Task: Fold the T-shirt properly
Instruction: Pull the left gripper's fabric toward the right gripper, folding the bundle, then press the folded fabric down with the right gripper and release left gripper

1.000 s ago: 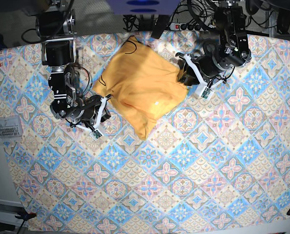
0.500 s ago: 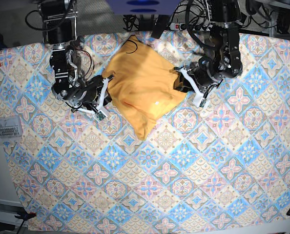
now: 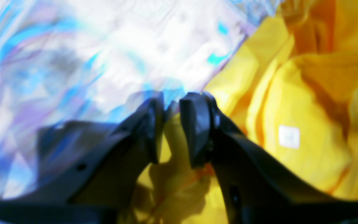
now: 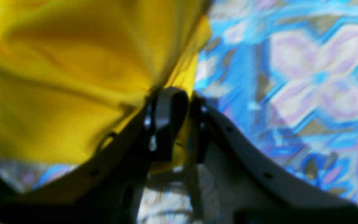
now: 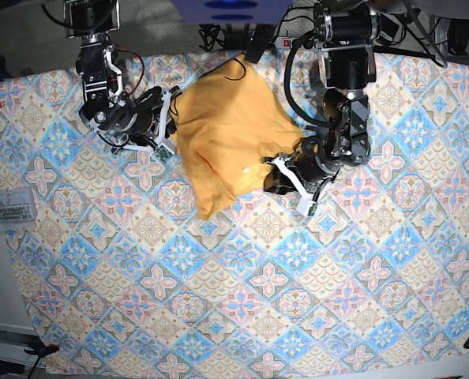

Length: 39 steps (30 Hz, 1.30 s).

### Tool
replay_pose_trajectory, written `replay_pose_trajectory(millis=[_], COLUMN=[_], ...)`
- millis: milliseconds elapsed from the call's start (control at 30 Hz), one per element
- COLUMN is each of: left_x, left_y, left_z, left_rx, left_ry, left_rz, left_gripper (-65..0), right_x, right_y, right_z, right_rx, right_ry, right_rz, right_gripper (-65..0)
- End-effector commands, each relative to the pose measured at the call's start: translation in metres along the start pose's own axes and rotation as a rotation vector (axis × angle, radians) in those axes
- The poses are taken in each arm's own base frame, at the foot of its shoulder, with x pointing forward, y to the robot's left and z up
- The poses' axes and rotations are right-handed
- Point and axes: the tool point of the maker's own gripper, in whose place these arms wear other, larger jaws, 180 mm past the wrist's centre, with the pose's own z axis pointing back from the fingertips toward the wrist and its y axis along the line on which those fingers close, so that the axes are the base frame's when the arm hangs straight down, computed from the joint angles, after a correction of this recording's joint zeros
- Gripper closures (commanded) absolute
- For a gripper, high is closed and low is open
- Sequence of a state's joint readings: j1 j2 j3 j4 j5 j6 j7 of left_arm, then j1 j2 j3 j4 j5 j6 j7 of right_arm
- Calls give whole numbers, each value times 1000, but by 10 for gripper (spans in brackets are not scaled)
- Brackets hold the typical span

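While both tools (image 5: 272, 178) (image 5: 171, 118) pinch T-shirt (image 5: 223, 134) edges, tablecloth (image 5: 298, 300) surrounds.

No readable text; white tag (image 3: 289, 136) on T-shirt (image 5: 226, 134) blurred.

place: likely robotics lab | evidence: power strip (image 5: 286, 41), cables (image 5: 219, 35), patterned tablecloth (image 5: 298, 300) on bench

- The base view is evenly lit and sharp; the arms throw only short, soft shadows onto the tablecloth (image 5: 242, 292).
- The left wrist view is blurred and overexposed: the tablecloth washes out to white glare.
- The right wrist view is soft throughout, the T-shirt (image 4: 73, 71) saturated, with dark shadow at the bottom.
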<state>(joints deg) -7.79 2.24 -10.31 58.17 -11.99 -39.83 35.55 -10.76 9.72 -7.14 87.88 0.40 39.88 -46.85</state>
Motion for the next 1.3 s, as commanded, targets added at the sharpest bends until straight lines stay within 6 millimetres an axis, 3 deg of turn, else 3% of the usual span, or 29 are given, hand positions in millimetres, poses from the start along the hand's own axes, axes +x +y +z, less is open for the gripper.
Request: replay_pose_trajectory(millis=[0,333,433,533,700,833,967,1267], left_x=[8,33,45,60,65,59,48,30], left_y=[1,-10,-19,-19,-22,-25,-10,17], left_z=[-3,-14,-18,-9,17,38,59,76], left_rx=[-1,-29,-45,-31,15,49,106,177], left_ry=[-2,-49,-69,-108,-92,-98,-108,-86], left_rz=[-15,-13,-15,-52,-140,-181,-153,-85], left_gripper=[-136,-136,-136,-136,-136,-136,-136,-136], right_x=[9,21,28,44,65,86,100,131], right_y=[-7,-8,-19,-38,-38,-5,29,92], right_z=[7,17,26,47,61,53,47,41], right_rx=[-22,-43,-81,-155,-182,-108,-33,100], right_ry=[-19,-50,-82,-140,-196,-227,-249,-311], right_rz=[17,46,37,38,73,157,234,360], right_gripper=[-98,-98,-98,-98,-98,-98,-98,-98])
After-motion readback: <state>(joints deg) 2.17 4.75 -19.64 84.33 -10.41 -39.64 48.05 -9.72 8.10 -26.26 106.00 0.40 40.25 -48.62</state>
